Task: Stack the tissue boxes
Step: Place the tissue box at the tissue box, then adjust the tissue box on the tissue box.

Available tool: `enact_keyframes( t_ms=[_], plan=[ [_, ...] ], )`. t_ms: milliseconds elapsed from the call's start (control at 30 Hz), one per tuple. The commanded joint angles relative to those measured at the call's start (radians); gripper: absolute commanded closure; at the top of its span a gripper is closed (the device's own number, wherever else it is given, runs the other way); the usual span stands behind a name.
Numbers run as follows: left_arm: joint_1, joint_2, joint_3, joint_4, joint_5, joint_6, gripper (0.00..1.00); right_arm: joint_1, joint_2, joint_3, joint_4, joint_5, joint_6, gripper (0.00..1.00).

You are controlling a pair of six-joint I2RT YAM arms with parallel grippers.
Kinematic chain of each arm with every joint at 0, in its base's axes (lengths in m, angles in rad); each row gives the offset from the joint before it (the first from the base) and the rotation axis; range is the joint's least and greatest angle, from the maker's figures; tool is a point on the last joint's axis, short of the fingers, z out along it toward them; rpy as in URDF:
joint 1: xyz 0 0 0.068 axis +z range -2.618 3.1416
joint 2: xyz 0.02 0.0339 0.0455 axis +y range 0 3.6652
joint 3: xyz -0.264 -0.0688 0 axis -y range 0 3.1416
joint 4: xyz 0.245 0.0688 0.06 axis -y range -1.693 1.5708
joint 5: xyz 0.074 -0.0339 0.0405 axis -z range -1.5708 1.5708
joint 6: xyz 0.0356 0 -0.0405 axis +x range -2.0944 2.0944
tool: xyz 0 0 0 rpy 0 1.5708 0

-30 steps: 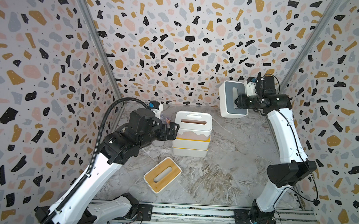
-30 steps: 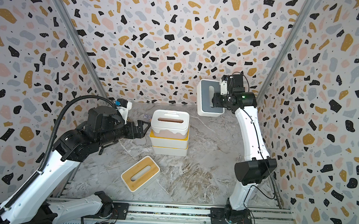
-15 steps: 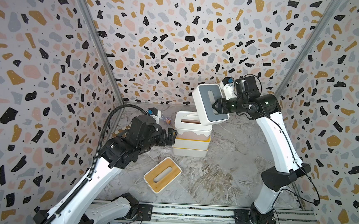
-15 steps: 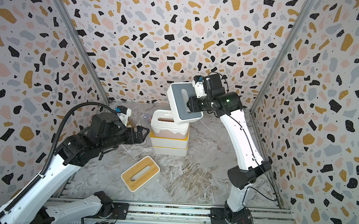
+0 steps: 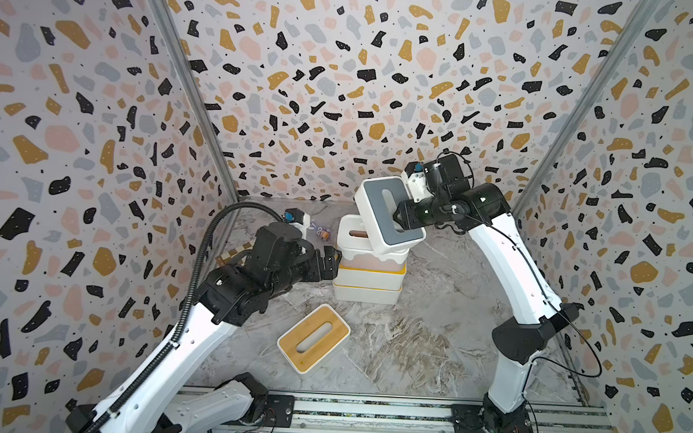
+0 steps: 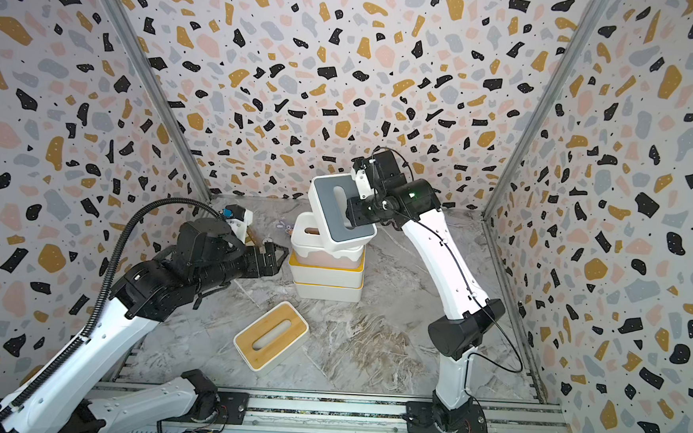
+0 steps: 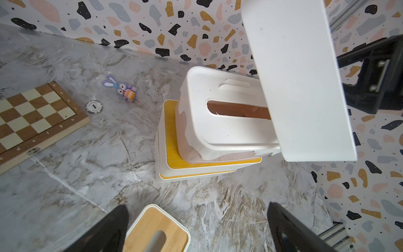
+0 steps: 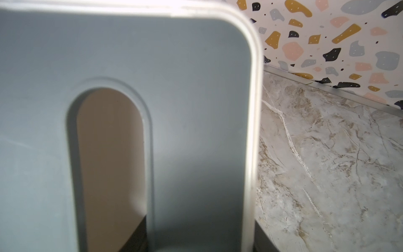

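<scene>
Marble tabletop [image 5: 433, 313]: grey box [image 5: 377, 219] tilted, in right jaws.

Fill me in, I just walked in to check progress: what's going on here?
The right gripper holds the grey-lidded tissue box tilted above a stack of three: two yellow-lidded boxes with the pink-sided white box on top. The left gripper hovers open beside the stack. The wood-lidded box lies apart on the table.

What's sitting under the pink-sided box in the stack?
The upper yellow-lidded box, resting on the lower yellow-lidded box, which stands on the table. Only lid edges show; both slots are covered.
</scene>
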Motion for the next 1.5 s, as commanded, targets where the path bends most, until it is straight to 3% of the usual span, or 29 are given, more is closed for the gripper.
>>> enact_keyframes(
  t_ms=[0, 167, 567, 733, 967, 1133, 1300, 1467],
  plan=[
    [0.004, -0.003, -0.008, 0.033, -0.014, -0.002, 0.00, 0.008, -0.004, 0.068, 0.000, 0.013, 0.005, 0.71],
    [0.004, 0.000, -0.012, 0.038, -0.014, -0.003, 0.00, 0.014, 0.022, 0.078, 0.000, 0.009, 0.001, 0.67],
    [0.004, 0.012, 0.004, 0.048, -0.014, 0.000, 0.01, 0.042, 0.048, 0.118, -0.015, 0.002, -0.024, 0.41],
    [0.004, 0.017, 0.020, 0.058, -0.025, 0.002, 0.01, 0.042, 0.050, 0.129, -0.009, 0.011, -0.024, 0.37],
    [0.036, 0.068, 0.123, 0.086, -0.030, 0.083, 0.00, 0.025, -0.040, 0.130, 0.077, 0.022, 0.028, 0.24],
    [0.138, 0.170, 0.219, 0.149, 0.100, 0.096, 0.00, -0.051, -0.228, -0.059, 0.161, 0.010, 0.113, 0.23],
    [0.239, 0.279, 0.272, 0.252, 0.256, 0.050, 0.00, -0.068, -0.486, -0.431, 0.334, -0.076, 0.191, 0.21],
    [0.270, 0.414, 0.348, 0.265, 0.319, 0.060, 0.01, -0.061, -0.621, -0.711, 0.486, -0.206, 0.280, 0.19]
  ],
)
